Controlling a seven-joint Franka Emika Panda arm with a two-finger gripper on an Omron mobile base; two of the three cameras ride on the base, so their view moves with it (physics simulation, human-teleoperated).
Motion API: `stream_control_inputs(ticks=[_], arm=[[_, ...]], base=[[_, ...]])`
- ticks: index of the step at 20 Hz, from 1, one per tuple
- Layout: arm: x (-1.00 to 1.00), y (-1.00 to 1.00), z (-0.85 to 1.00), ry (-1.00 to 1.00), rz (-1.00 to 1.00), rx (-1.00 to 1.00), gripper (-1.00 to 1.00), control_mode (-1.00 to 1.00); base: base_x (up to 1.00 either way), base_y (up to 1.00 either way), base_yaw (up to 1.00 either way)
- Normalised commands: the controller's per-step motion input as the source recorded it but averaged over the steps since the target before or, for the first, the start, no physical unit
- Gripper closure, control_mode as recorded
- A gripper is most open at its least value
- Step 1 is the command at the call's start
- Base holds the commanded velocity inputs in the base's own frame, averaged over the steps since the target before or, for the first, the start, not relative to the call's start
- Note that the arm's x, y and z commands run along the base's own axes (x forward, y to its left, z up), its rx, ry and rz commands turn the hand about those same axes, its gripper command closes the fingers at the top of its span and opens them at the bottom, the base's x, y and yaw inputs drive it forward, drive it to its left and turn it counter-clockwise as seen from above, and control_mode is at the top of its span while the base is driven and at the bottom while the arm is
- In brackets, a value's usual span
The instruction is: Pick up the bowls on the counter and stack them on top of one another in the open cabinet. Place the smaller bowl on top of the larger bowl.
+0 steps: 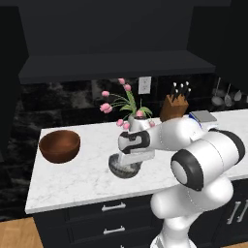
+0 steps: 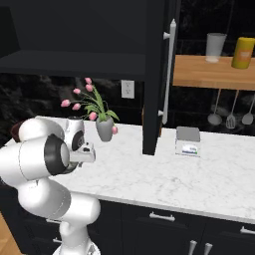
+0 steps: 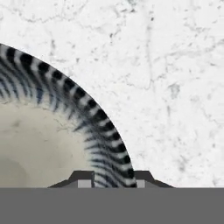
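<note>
The smaller bowl, dark grey with a pale speckled inside, sits on the white marble counter near its front middle. My gripper points straight down onto it. In the hand view the bowl's striped rim runs between the two fingertips, filling the gap of my gripper, which looks shut on the rim. To the left on the counter stands the larger reddish-brown wooden bowl, apart from the hand. Above, the dark cabinet's shelf lies bare.
A grey vase with pink tulips stands just behind the hand. A knife block and a small grey box sit to the right. The cabinet's open door hangs over the counter beside a wooden shelf.
</note>
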Motion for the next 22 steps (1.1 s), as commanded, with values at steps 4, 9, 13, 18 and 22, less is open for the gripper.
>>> stream_control_inputs(ticks=[4,9,13,18,22], arm=[[-0.11,0.31,0.75,-0.18,-0.1,0.0,1.0,-1.0],[-0.22,0.8,1.0,-0.29,-0.15,0.0,1.0,-1.0],[-0.04,0.97,0.98,-0.13,-0.24,0.01,1.0,-1.0],[0.1,0.81,0.98,0.0,-0.34,0.0,1.0,-1.0],[0.25,0.63,0.52,0.0,-0.27,0.0,1.0,-1.0]], base=[[0.0,0.0,0.0],[0.0,0.0,0.0],[0.0,0.0,0.0],[0.0,0.0,0.0],[0.0,0.0,0.0]])
